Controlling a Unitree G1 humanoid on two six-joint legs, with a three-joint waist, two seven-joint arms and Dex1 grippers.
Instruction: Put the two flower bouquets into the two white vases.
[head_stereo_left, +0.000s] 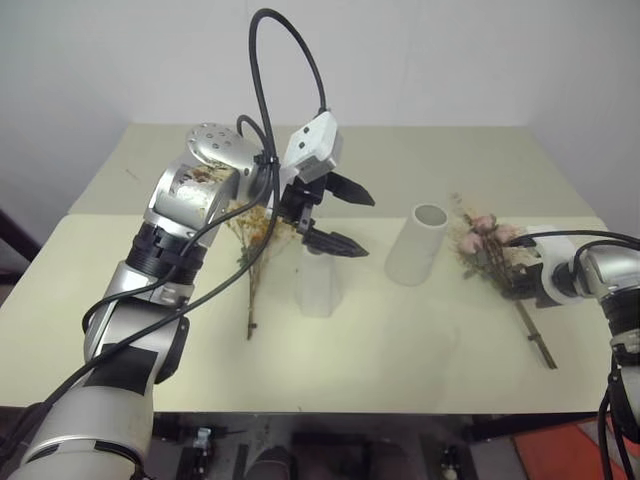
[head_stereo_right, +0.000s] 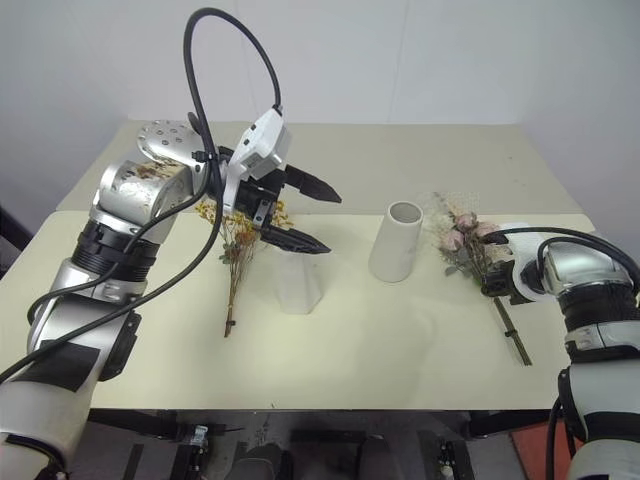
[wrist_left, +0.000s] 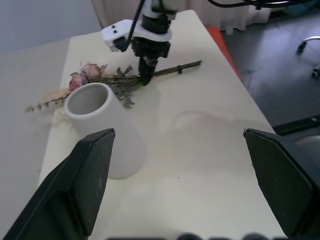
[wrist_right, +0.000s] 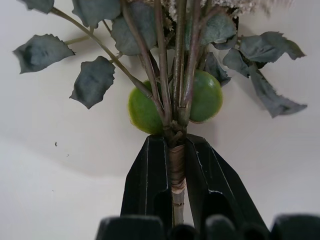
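The pink rose bouquet (head_stereo_left: 482, 238) lies flat at the table's right side, stems toward the front. My right gripper (wrist_right: 173, 142) is shut on its bound stem just below the green leaves, also seen from the head (head_stereo_right: 497, 284). The yellow-orange bouquet (head_stereo_left: 256, 245) lies left of centre, stems toward the front edge. The short cone-shaped vase (head_stereo_left: 318, 285) stands beside it, its neck hidden behind my left gripper (head_stereo_left: 366, 226), which hovers open and empty above it. The taller cylindrical vase (head_stereo_right: 396, 243) stands upright between the cone vase and the roses.
The pale table (head_stereo_left: 400, 370) has its front edge close to me and a seam line across the back (head_stereo_left: 130, 214). A wall stands behind it. A red patch (head_stereo_left: 585, 450) lies on the floor at the front right.
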